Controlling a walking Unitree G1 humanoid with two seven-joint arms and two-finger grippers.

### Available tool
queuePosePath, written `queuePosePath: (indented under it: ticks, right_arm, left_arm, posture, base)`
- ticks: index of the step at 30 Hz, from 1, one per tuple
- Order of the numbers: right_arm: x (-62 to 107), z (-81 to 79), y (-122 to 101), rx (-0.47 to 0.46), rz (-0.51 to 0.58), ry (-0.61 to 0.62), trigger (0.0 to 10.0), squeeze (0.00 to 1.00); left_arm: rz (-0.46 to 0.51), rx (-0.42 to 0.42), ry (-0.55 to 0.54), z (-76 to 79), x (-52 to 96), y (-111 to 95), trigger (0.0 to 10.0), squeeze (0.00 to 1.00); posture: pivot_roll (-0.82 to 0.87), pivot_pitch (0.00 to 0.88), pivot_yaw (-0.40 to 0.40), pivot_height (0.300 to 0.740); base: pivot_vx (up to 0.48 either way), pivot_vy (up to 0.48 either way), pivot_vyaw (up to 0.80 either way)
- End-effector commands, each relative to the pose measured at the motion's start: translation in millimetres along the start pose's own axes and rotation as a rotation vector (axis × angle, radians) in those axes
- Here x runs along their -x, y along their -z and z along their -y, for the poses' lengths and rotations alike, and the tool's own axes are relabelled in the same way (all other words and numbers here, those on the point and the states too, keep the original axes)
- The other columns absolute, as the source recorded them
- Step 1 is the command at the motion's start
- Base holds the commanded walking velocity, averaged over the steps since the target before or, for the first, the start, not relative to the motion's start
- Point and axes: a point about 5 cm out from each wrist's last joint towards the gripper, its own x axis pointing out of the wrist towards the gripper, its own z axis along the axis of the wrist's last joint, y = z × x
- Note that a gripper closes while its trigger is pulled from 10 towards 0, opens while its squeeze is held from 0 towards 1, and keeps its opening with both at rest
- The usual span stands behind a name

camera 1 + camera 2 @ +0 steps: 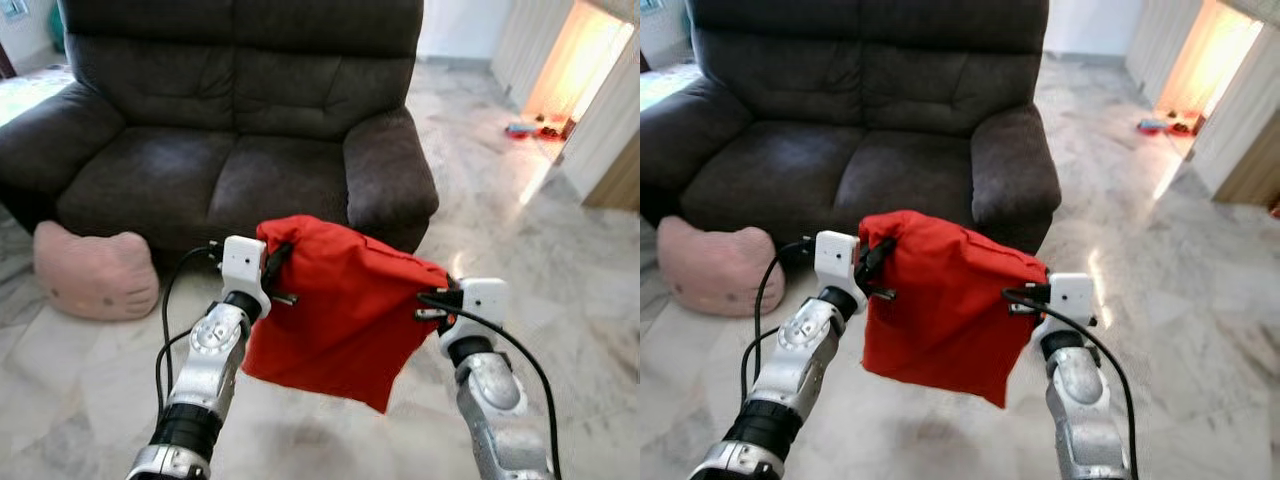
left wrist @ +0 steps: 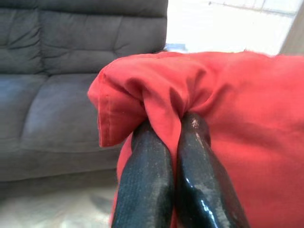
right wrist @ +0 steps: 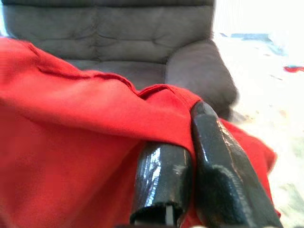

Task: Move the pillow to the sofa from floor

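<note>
The red pillow (image 1: 335, 305) hung above the floor, at 6 o'clock from the dark sofa (image 1: 230, 130). The left gripper (image 2: 173, 128) and the right gripper (image 3: 187, 137) each pinched 1 upper corner, so it stayed spread for carrying.

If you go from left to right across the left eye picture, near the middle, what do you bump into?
Pink pillow on the floor → left gripper, shut on the red pillow → red pillow → right gripper, shut on its other edge.
</note>
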Motion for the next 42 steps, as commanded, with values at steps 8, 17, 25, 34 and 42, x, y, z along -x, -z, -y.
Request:
queuePosePath:
  ticks: [8,17,25,34,42]
  right_arm:
    - [-0.4,2.0,-13.1,0.024,0.065,-0.02,10.0,0.0]
    - [0.1,0.5,-12.9,0.025,0.062,-0.034,10.0,0.0]
    - [-1.1,1.0,-13.8,-0.006,0.066,-0.028,10.0,0.0]
    - [-1.0,0.4,-14.2,-0.014,0.068,-0.028,10.0,0.0]
    - [-0.9,1.0,-14.8,-0.012,0.071,-0.027,10.0,0.0]
  left_arm:
    - [0.103,-0.01,0.023,9.2,-9.6,-22.6,10.0,0.0]
    - [0.103,-0.008,0.023,9.9,-9.8,-22.3,10.0,0.0]
    - [0.102,-0.009,0.02,9.2,-9.7,-22.0,10.0,0.0]
    - [0.1,-0.007,0.023,9.7,-9.8,-21.5,10.0,0.0]
    - [0.098,-0.007,0.022,9.9,-9.8,-21.0,10.0,0.0]
  posture:
    - [-0.05,0.0,-0.047,0.74]
    - [-0.05,0.0,-0.049,0.74]
    - [-0.05,0.0,-0.052,0.74]
    - [-0.05,0.0,-0.053,0.74]
    - [-0.05,0.0,-0.052,0.74]
  base:
    - [0.303,0.0,0.8]
    - [0.303,0.0,0.76]
    - [0.304,0.0,0.0]
    - [0.302,0.0,0.0]
    - [0.304,0.0,0.0]
